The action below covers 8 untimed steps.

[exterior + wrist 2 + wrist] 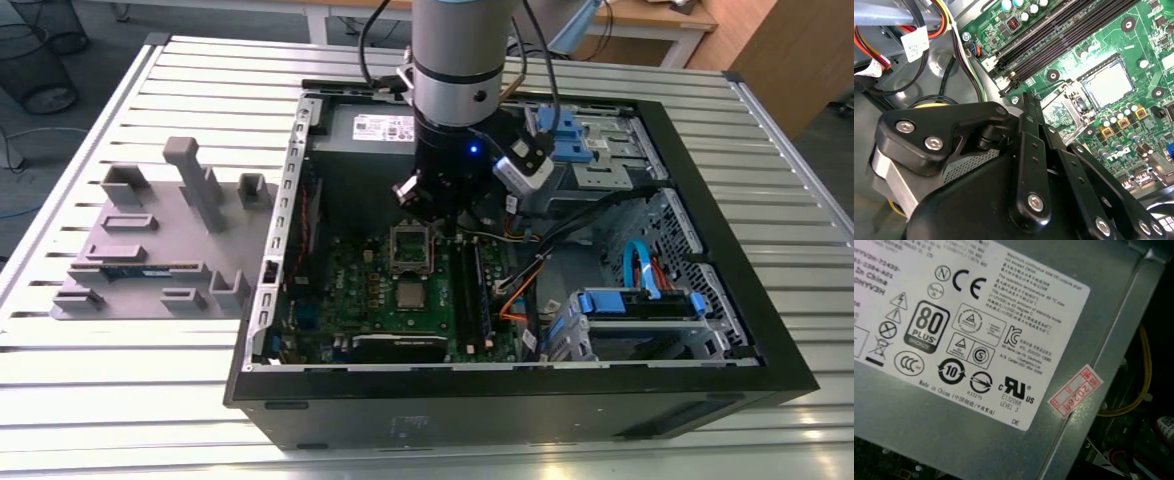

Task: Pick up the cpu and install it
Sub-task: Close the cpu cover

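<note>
Hovering claw (430, 205) inside the open computer case (694, 290), sitting cpu (1108, 81) in its socket (shiny top showing), claw's grip impossible to judge

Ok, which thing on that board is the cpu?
Look inside the open black computer case at the green motherboard. The cpu is the small flat silver square beside the rectangular metal frame, unlike the long dark memory slots.

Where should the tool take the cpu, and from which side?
Probably by two opposite edges of its thin rim, coming straight down from above. The cpu lies flat, shiny top up, low on the motherboard. A frame borders it and small components stand close by, so a sideways approach looks blocked.
</note>
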Motion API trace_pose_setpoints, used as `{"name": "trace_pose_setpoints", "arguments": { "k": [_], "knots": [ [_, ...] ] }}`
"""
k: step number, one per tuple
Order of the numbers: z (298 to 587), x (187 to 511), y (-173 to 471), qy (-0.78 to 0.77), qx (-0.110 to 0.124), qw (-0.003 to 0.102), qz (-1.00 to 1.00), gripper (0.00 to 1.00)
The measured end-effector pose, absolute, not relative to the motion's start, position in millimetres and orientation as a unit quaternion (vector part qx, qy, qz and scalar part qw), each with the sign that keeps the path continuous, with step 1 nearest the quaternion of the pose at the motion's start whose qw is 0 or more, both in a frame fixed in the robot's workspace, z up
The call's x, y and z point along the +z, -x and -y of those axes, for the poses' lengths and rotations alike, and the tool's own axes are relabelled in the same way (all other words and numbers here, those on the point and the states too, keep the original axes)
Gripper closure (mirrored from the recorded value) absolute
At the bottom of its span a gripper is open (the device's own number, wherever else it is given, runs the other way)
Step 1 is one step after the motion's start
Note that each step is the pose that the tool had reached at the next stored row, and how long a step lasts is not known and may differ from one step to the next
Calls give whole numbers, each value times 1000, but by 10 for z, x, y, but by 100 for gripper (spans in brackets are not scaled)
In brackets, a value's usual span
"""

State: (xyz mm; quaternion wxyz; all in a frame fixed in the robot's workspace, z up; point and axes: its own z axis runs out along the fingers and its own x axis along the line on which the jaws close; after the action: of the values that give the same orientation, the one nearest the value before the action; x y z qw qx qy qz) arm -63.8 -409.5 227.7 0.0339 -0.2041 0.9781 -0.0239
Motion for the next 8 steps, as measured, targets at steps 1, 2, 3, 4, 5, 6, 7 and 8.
{"name": "trace_pose_setpoints", "arguments": {
  "k": [1, 2, 3, 4, 5, 6, 7, 8],
  "knots": [
    [4096, 2274, 638, 206, -24, 34, -978, 89],
    [4096, 2270, 638, 210, -24, 34, -977, 89],
    [4095, 2262, 638, 213, -24, 34, -976, 89],
    [4095, 2254, 638, 216, -24, 34, -975, 89],
    [4096, 2246, 638, 218, -23, 34, -975, 89],
    [4096, 2243, 638, 219, -23, 34, -975, 89],
    [4096, 2242, 638, 220, -24, 34, -975, 89],
    [4096, 2241, 636, 220, -24, 34, -975, 89]
  ]
}}
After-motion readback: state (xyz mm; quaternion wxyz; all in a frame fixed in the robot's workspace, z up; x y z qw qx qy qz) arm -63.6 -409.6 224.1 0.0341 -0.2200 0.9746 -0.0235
